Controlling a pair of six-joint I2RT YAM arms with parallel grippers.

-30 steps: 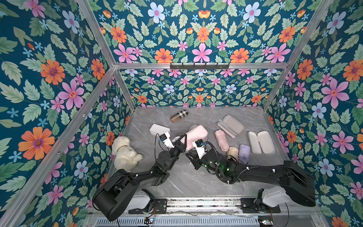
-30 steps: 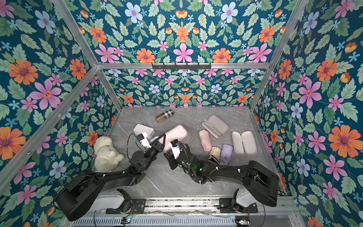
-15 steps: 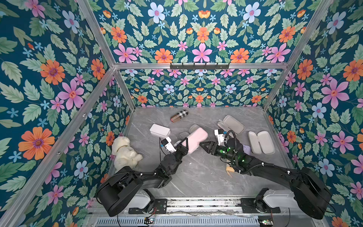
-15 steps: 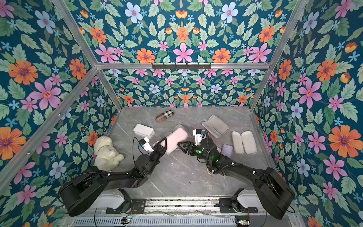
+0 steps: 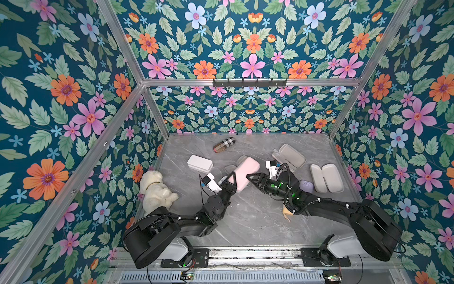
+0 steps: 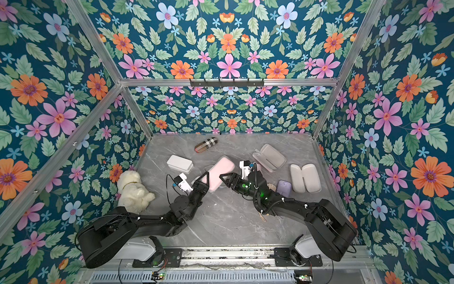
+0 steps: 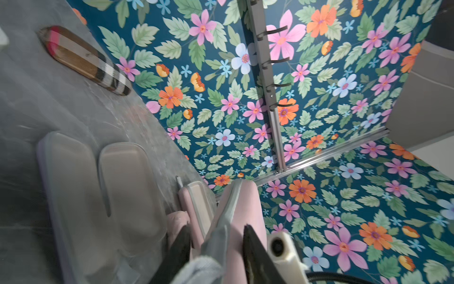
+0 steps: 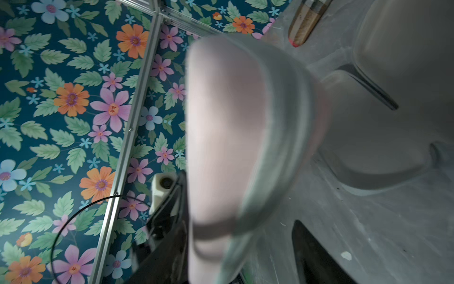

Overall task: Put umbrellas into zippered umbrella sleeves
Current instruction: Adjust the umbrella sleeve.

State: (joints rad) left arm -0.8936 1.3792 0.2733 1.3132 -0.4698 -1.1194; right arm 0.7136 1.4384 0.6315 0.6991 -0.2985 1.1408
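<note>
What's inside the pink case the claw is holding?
Its inside is hidden: the pink case is closed, so only the pink shell and grey zipper band show. The left claw grips one end.

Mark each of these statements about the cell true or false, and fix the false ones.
1. The left gripper is shut on the pink sleeve. True.
2. The right gripper grips the lavender umbrella. False: its jaws are open beside the pink sleeve, and the umbrella lies free next to that arm.
3. The plaid roll lies near the back wall. True.
4. The plush toy sits inside an open sleeve. False: it lies on the table by a side wall.
</note>
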